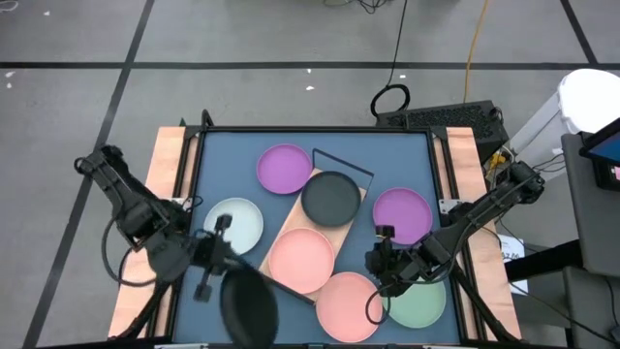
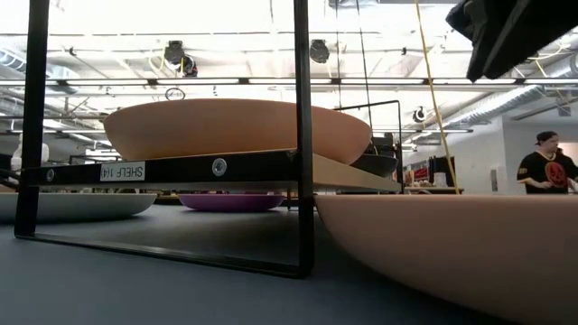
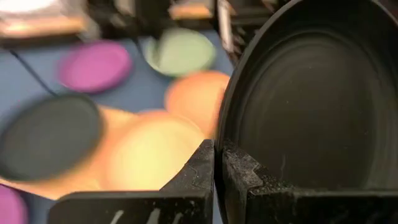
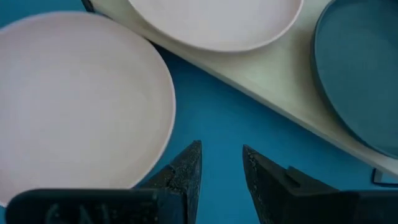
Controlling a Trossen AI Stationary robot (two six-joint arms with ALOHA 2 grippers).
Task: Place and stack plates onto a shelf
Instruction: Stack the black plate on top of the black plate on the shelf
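Two plates on the shelf [image 1: 291,225] at frame centre: pink plate [image 1: 301,260] lower, black plate [image 1: 331,197] upper. Left pincer [image 3: 217,163] clamped on second black plate's [image 1: 249,306] rim, lower left. Right pincer [image 4: 222,167] slightly apart over blue counter [image 1: 232,165], beside loose pink plate [image 1: 347,306], lower right.

We see 1 pink plate [image 2: 237,129] resting on the shelf [image 2: 343,173], another pink plate [image 2: 470,253] close on the surface [image 2: 135,284], and a purple plate [image 2: 230,201] beneath the board.
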